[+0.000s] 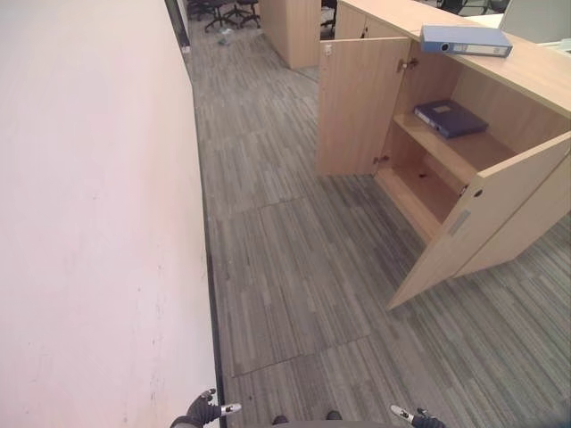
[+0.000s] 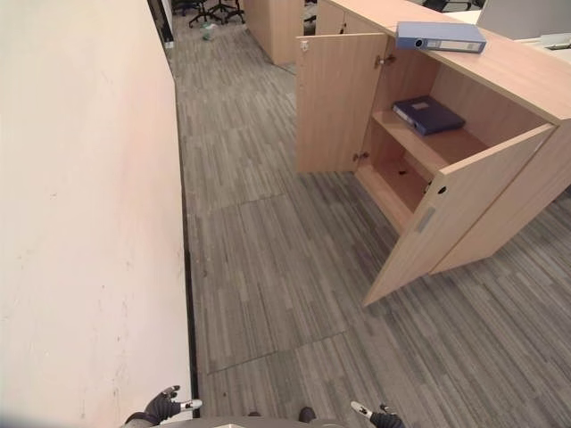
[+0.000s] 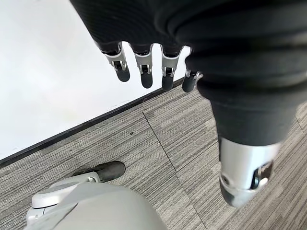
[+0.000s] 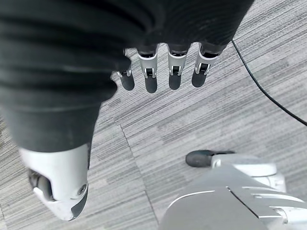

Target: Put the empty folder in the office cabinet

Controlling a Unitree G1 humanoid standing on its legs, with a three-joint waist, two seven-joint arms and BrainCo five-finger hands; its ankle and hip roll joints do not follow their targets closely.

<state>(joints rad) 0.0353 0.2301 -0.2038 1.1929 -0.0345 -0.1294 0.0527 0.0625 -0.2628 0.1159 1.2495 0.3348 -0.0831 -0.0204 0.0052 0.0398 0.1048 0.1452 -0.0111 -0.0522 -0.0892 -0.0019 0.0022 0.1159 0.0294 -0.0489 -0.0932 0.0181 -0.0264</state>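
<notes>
1. Nearest the camera, the left hand (image 3: 144, 67) and the right hand (image 4: 158, 72) are seen hanging over the grey carpet (image 1: 294, 267), fingers straight and relaxed, nothing held.
2. A pale wall (image 1: 89, 223) is seen along the robot's left side.
3. Ahead and to the right, the wooden cabinet (image 1: 500, 80) is shown with both doors swung open.
4. A light blue folder (image 1: 466, 39) is seen lying flat on the cabinet top.
5. A dark blue folder (image 1: 451, 117) is seen lying on the upper shelf inside.
</notes>
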